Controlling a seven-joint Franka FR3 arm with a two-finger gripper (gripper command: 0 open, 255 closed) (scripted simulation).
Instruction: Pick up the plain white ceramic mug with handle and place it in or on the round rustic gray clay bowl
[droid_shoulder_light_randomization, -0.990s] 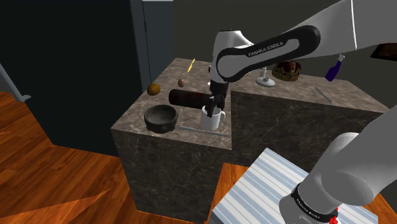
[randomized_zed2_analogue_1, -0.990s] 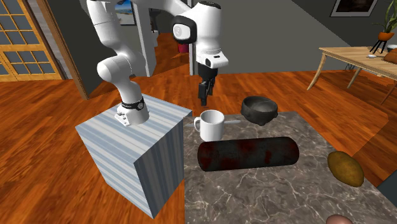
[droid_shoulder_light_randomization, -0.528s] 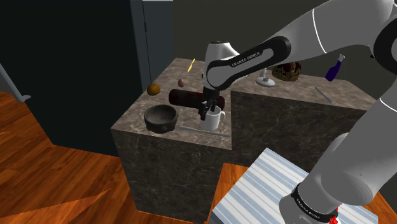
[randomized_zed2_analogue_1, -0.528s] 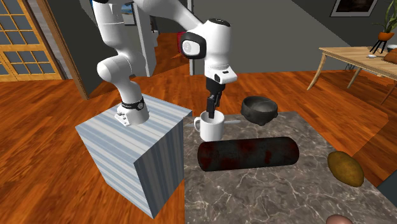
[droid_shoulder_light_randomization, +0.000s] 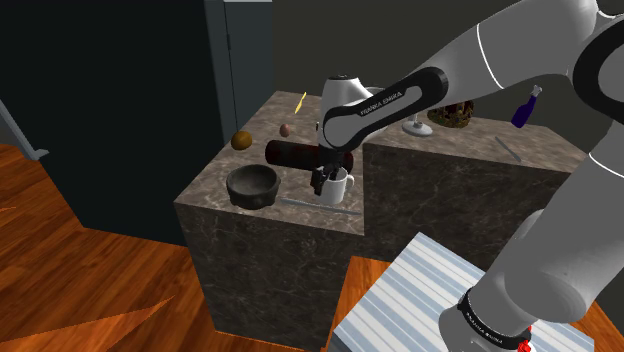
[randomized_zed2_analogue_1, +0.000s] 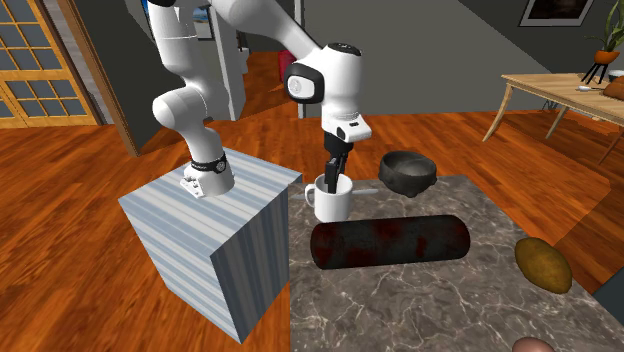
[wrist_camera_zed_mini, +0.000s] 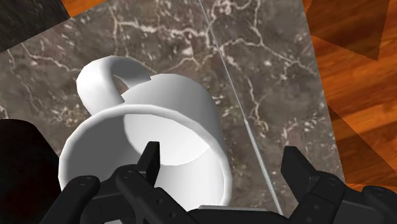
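Dark veined stone counter (droid_shoulder_light_randomization: 268, 238), set on orange-brown wood floor (droid_shoulder_light_randomization: 95, 285); black area behind it in the shoulder view.

Item 1. Gripper (randomized_zed2_analogue_1: 333, 178), all black, pointing down into the top of item 2. Jaws apart: fingers (wrist_camera_zed_mini: 299, 175) standing wide, one tip inside the cup, the other outside it and clear of the wall. Rim and wall lying between the two, not clasped.

Item 2. White mug (wrist_camera_zed_mini: 146, 143), with handle, upright on the counter right under the jaws. Handle on the far side of the cup from the jaws, nearer the inner finger. Seen also in the shoulder view (droid_shoulder_light_randomization: 335, 188) and second exterior view (randomized_zed2_analogue_1: 332, 200).

Item 3. Dark grey bowl (randomized_zed2_analogue_1: 407, 172), round, upright, near the jaws and apart from the mug; on the shoulder view's left of the jaws (droid_shoulder_light_randomization: 252, 186).

Item 4. Dark red-black cylinder (randomized_zed2_analogue_1: 390, 242), lying on its side just beside the mug, on the inner finger's side of the jaws.

Item 5. Thin pale rod (wrist_camera_zed_mini: 245, 121), flat on the counter, passing under the outer finger.

Item 6. Brown oval lump (randomized_zed2_analogue_1: 543, 265), well apart from the jaws, beyond the cylinder.

Item 7. Striped box (randomized_zed2_analogue_1: 215, 235), carrying the arm's base, beside the counter.
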